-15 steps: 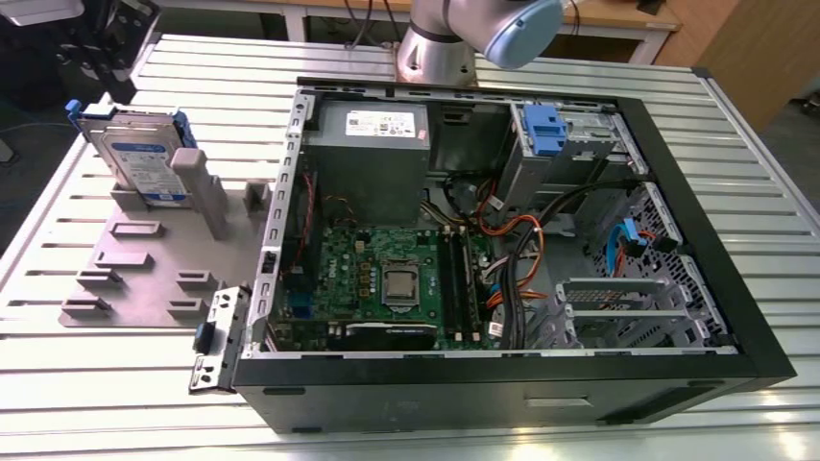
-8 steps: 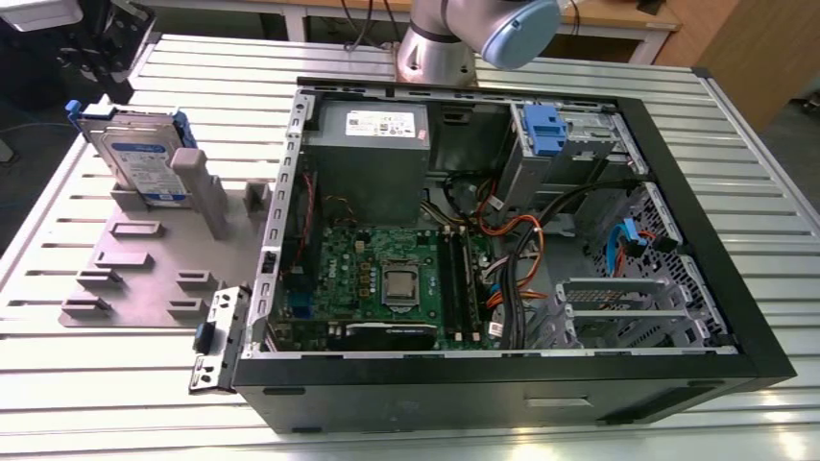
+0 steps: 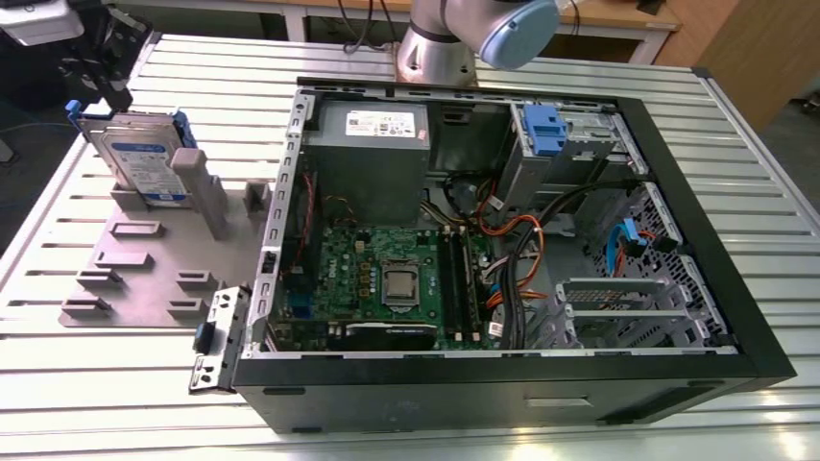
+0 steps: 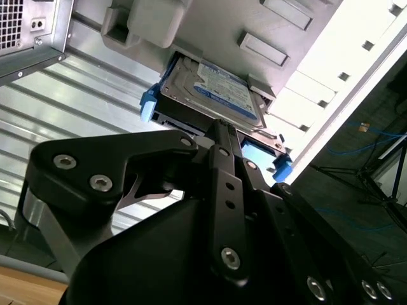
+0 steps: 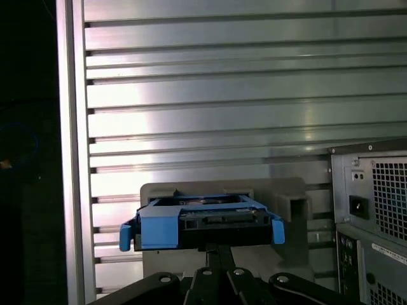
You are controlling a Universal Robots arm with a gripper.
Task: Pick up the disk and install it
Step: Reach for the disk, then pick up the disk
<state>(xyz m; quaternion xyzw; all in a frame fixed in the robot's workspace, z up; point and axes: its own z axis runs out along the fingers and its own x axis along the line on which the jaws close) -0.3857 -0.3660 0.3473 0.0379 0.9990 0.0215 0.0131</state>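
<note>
Closed fingers before disk, blue end nearest.

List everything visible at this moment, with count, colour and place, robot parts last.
disk: one, silver, white-and-blue label, blue rails; leaning in the holder plate, exterior view's left.
holder plate: one, grey; on the table beside the case.
computer case: one, black, open; mid-table.
power supply: one, grey, white label; inside the case.
motherboard: one, green; case floor.
clip: one, blue, on a silver cage; inside the case.
cables: several, orange, black, blue; inside the case.
table: one, silver, slatted.
arm: one, silver with pale blue cap; behind the case.
gripper: one, black; aimed at the disk in the second wrist view.
</note>
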